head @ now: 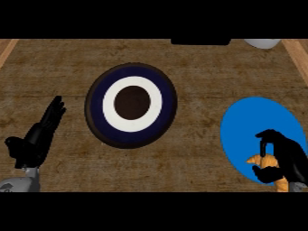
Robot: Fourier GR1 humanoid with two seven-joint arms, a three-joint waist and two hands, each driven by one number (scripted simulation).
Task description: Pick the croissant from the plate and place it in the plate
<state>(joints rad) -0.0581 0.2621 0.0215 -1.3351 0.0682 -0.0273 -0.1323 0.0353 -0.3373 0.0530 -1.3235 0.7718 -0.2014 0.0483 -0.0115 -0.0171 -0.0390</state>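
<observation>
The counter is a brown, rough-grained surface, mottled like worn wood or cork, with paler smooth wooden strips running along both side edges.

Near the middle lies a round plate with a dark brown rim, a wide navy ring, a white ring inside that, and a dark brown centre. It looks glossy and is drawn out into a tall oval.

To the right, well apart from it, lies a blue plate, plain and flat in colour, also oval in outline, with no rim pattern.

The croissant sits at the lower part of the blue plate. It is golden-orange, with a curved, pointed tip showing at the left and another ridged piece showing lower down, at the plate's bottom edge.

The right hand is black and smooth, and comes over the blue plate from the lower right. Its fingers and thumb curl round the croissant, hiding much of it.

The left hand rests at the lower left on the counter side, fingers straight and pressed together, pointing up and slightly right, holding nothing. Its grey forearm shows below.

At the top edge a black block and a pale rounded object are cut off
</observation>
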